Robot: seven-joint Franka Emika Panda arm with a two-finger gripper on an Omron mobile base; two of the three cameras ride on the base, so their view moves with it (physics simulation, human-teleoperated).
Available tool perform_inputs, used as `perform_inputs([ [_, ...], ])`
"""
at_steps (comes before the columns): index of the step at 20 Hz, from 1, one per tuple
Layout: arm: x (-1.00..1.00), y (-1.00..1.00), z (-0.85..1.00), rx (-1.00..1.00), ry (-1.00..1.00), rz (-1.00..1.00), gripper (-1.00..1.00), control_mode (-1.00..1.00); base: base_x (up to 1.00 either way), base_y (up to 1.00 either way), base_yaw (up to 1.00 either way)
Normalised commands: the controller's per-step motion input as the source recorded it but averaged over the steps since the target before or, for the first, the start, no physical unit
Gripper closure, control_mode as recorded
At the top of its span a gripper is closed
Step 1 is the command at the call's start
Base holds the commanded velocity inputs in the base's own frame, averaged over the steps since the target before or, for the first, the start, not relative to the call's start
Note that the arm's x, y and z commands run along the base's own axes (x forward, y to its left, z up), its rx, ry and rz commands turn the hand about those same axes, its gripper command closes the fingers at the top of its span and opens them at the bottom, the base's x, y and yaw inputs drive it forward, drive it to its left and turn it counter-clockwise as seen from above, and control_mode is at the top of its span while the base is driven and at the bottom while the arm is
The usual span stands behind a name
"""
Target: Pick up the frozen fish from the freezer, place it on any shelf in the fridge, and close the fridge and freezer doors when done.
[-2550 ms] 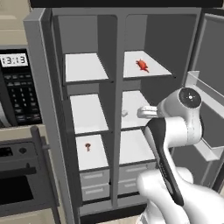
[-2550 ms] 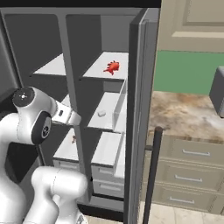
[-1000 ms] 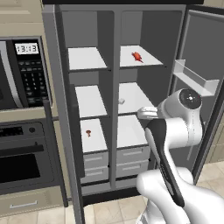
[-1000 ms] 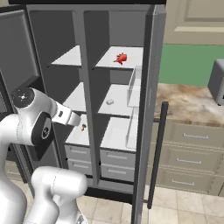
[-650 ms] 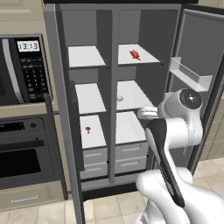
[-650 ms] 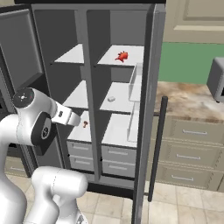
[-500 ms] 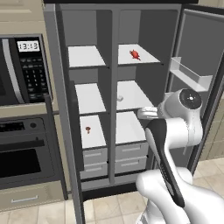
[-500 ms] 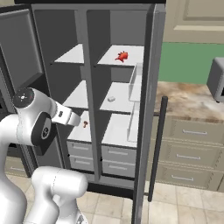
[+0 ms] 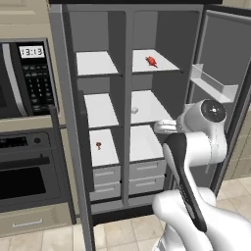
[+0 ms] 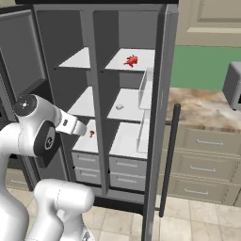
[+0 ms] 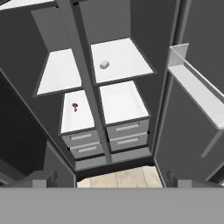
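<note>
Lying small, axis unclear: frozen fish (image 9: 98, 145)

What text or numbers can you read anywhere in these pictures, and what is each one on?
"13:13" on the microwave, on its clock display in the left base view.
The keypad below the display has button markings, too small to read.
The oven's control panel below the microwave shows no legible text.
Nothing readable on the fridge, its shelves, drawers or doors.

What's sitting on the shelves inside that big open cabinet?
A red item lies on the top right shelf, a small pale block on the middle right, a tiny reddish-brown thing on the lower left. The closed drawers hide their contents.
</note>
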Motion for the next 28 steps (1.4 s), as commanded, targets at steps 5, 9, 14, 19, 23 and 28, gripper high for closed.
perform_inputs([
  [5,0.00,0.00,0.00,0.00,0.00,0.00,-1.00,1.00,0.21,0.00,0.00],
  [9,0.00,0.00,0.00,0.00,0.00,0.00,-1.00,1.00,0.34,0.00,0.00],
  [14,-0.01,-0.04,0.00,0.01,-0.01,0.00,-1.00,-1.00,0.08,0.00,0.00],
  [19,-0.03,-0.80,0.07,0.11,-0.10,0.00,-1.00,-1.00,0.00,0.00,0.00],
  [23,-0.12,-0.94,0.34,0.10,-0.15,0.00,-1.00,-1.00,0.00,0.00,0.00],
  [28,-0.65,-0.83,0.44,0.02,-0.24,-0.09,-1.00,-1.00,0.00,0.00,0.00],
])
